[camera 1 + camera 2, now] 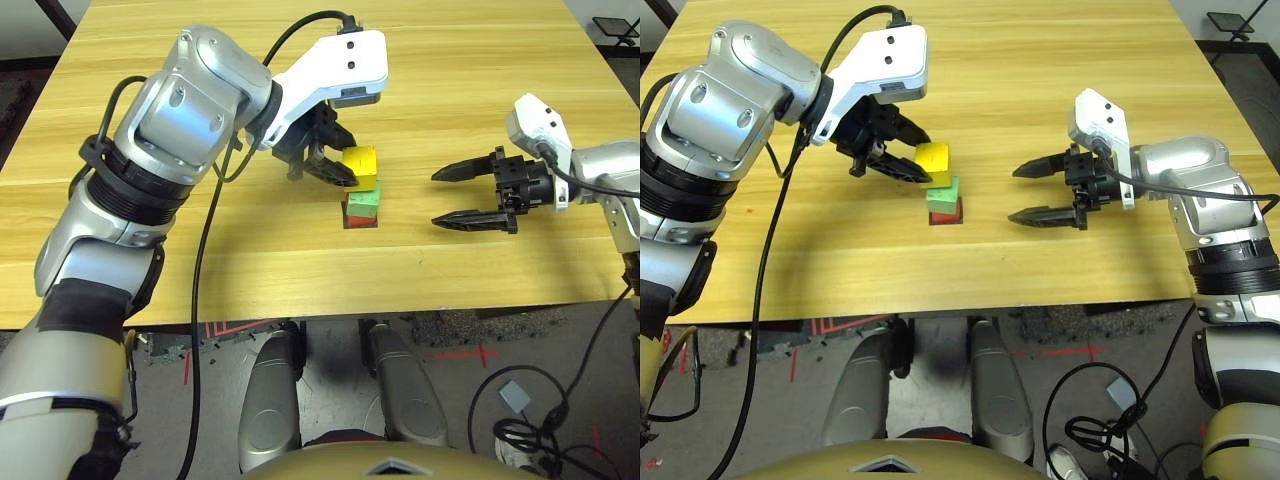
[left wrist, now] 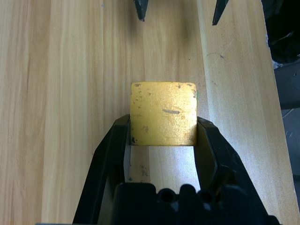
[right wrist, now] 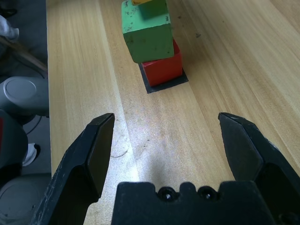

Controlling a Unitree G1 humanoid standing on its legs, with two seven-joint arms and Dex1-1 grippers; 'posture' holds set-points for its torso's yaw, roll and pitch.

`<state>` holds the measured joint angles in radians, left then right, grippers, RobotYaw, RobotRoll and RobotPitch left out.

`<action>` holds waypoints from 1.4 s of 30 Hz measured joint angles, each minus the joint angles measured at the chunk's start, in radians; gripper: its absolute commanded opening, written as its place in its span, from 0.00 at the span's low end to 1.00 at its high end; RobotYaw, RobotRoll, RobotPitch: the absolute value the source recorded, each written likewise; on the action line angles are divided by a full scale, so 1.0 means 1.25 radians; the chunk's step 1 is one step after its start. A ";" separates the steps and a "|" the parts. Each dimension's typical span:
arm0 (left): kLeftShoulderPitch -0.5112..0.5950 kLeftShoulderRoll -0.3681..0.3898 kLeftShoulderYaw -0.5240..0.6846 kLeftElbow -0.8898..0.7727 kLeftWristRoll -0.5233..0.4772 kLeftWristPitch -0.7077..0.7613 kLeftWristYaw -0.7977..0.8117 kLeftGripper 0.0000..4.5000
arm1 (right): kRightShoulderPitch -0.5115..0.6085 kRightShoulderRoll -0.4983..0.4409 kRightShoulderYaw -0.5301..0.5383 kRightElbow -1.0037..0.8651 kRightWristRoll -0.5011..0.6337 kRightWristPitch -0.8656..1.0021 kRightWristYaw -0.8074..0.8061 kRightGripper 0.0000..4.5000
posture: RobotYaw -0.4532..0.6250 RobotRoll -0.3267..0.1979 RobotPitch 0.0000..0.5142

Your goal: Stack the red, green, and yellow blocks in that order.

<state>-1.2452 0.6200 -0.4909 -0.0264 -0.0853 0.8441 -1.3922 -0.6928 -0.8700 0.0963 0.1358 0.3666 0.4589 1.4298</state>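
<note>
The red block (image 1: pixel 360 217) sits on a flat black square patch (image 3: pixel 154 86) at the middle of the table. The green block (image 1: pixel 364 200) rests on top of it, turned slightly. My left gripper (image 1: pixel 343 176) is shut on the yellow block (image 1: pixel 360 165), holding it directly over the green block, shifted a little towards the far left. I cannot tell whether yellow touches green. My right gripper (image 1: pixel 437 198) stands open to the right of the stack, fingers pointing at it, with nothing between them.
The wooden table (image 1: pixel 480 80) has bare room all around the stack. A black cable (image 1: pixel 200 300) hangs from my left arm over the table's front edge. Beyond the front edge is floor with more cables (image 1: pixel 540 420).
</note>
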 measured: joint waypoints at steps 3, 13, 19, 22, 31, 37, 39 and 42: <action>0.000 0.000 -0.006 0.001 0.000 -0.008 0.000 0.45 | 0.000 0.000 0.000 0.000 0.000 0.001 -0.003 1.00 | 0.44 0.71 0.49; 0.003 0.000 -0.016 0.000 0.000 -0.011 -0.002 0.45 | 0.023 -0.005 -0.001 -0.014 0.001 0.007 -0.010 1.00 | 0.42 0.72 0.50; 0.004 -0.011 -0.029 -0.001 0.000 -0.011 -0.006 0.45 | 0.027 -0.006 -0.004 -0.018 0.002 0.012 -0.016 1.00 | 0.42 0.73 0.50; 0.004 -0.015 -0.029 -0.002 0.000 -0.011 -0.006 0.45 | 0.028 -0.006 -0.007 -0.020 0.005 0.013 -0.017 1.00 | 0.41 0.73 0.50; 0.008 -0.025 -0.031 -0.003 0.002 -0.026 -0.001 0.61 | 0.039 -0.007 -0.018 -0.030 0.008 0.018 -0.023 1.00 | 0.41 0.73 0.50; 0.016 -0.029 -0.032 -0.003 0.001 -0.032 0.010 1.00 | 0.044 -0.007 -0.018 -0.033 0.008 0.021 -0.026 1.00 | 0.42 0.72 0.50; 0.016 -0.038 -0.027 -0.002 -0.003 -0.025 0.021 1.00 | 0.043 -0.007 -0.018 -0.032 0.008 0.020 -0.026 1.00 | 0.43 0.72 0.50; 0.014 -0.079 0.060 0.003 -0.074 0.056 0.046 1.00 | 0.021 0.000 -0.025 -0.011 0.017 0.019 -0.025 1.00 | 0.43 0.72 0.49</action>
<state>-1.2277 0.5218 -0.4164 -0.0231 -0.1780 0.9135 -1.3346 -0.6663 -0.8702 0.0652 0.1215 0.3883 0.4828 1.3991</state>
